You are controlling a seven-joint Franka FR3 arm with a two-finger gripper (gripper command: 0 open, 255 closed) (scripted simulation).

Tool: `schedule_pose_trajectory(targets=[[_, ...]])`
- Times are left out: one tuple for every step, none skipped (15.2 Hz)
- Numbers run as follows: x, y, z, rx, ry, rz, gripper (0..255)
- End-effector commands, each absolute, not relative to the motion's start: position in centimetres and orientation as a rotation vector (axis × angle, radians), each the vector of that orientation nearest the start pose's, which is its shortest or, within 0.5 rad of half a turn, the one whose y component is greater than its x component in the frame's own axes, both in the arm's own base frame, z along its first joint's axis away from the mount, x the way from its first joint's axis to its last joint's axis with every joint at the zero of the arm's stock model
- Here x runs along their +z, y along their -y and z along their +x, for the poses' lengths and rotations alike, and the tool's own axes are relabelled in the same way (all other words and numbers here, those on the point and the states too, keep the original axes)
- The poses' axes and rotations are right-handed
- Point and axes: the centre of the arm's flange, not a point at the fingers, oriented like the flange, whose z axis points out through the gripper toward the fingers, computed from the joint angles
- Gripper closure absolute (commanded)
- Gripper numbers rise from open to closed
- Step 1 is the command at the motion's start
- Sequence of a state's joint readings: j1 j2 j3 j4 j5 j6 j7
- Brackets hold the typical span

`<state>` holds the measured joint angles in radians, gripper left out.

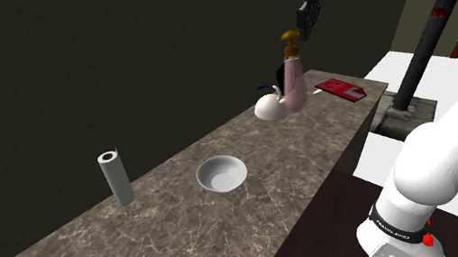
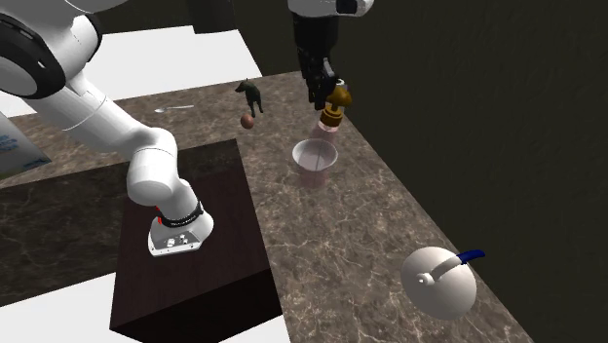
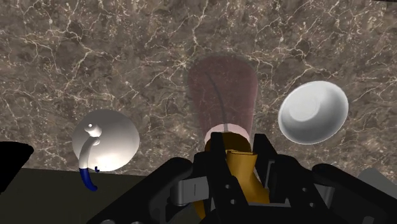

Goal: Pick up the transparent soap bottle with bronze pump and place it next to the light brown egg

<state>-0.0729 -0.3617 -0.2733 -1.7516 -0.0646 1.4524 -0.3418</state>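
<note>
The soap bottle [image 1: 294, 80] is see-through and pinkish, with a bronze pump [image 1: 290, 40], and stands upright beside a white kettle [image 1: 270, 106] at the far end of the marble counter [image 1: 167, 222]. My gripper [image 3: 240, 156] comes down from above, and its black fingers [image 3: 216, 153] clasp the pump head between them. I cannot tell whether the bottle's base [image 2: 314, 164] touches the counter. The small light brown egg [image 2: 247, 121] lies further along the counter, apart from the bottle, in front of a dark animal figure [image 2: 253, 95].
A white bowl [image 1: 221, 173] and an upright paper roll [image 1: 115, 177] stand along the counter. A red flat object [image 1: 342, 89] lies at the counter's far end, with a dark post [image 1: 425, 43] beyond it. A dark wall runs behind the counter.
</note>
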Motion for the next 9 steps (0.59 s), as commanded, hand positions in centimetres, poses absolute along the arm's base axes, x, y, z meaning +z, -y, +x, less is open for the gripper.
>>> schedule_pose_trajectory(targets=[[71.0, 18.1, 38.9, -0.090, 0.001, -3.127, 255], [71.5, 18.1, 38.9, -0.090, 0.001, -3.127, 255], [72.1, 18.1, 38.9, -0.090, 0.001, -3.127, 255], [72.6, 18.1, 38.9, -0.090, 0.001, -3.127, 255], [73.1, 18.1, 38.9, -0.090, 0.001, -3.127, 255], [73.7, 18.1, 38.9, -0.090, 0.001, -3.127, 255], [74.2, 18.1, 38.9, -0.090, 0.001, -3.127, 255], [74.7, 18.1, 38.9, -0.090, 0.001, -3.127, 255], [75.2, 18.1, 38.9, -0.090, 0.001, -3.127, 255]])
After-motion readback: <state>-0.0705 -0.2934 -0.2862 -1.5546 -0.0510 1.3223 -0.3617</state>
